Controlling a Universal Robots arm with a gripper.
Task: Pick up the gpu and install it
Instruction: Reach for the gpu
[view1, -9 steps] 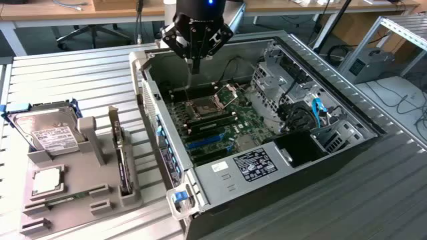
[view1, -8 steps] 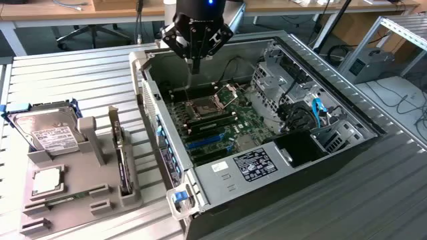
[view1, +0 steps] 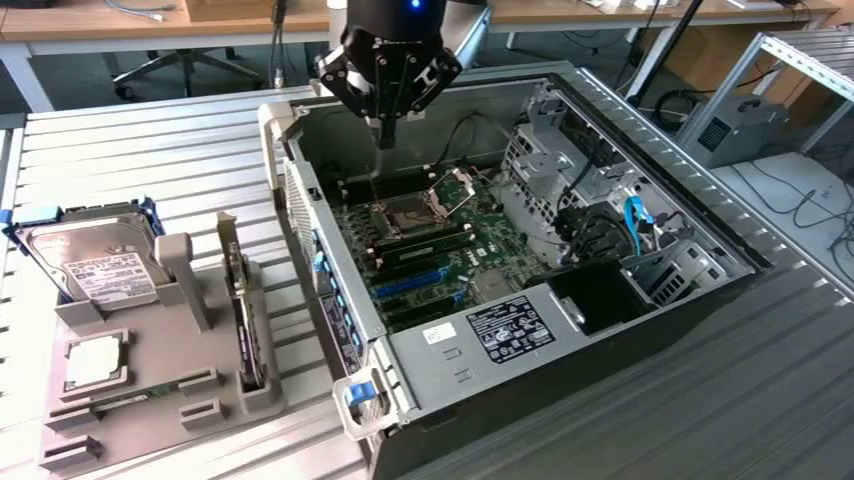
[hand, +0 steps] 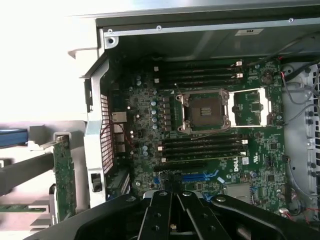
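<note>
The gpu (view1: 242, 310) stands on edge in a slot of the grey holder (view1: 160, 390), at the exterior view's left, beside the open computer case (view1: 694, 225). In the wrist view the gpu (hand: 64, 175) appears as a thin card outside the case wall. My gripper (view1: 387, 135) hangs over the far part of the case, above the motherboard (view1: 427, 250), well away from the gpu. Its fingers (hand: 165, 210) are shut together with nothing between them. Below them lie the blue expansion slots (hand: 200, 176) and the processor socket (hand: 205, 111).
In the grey holder are also a silver hard drive (view1: 94, 255), a processor (view1: 94, 360) and a memory stick (view1: 114, 402). Drive cages and cables (view1: 614, 230) crowd the case at the exterior view's right. A metal frame (view1: 801, 60) stands behind.
</note>
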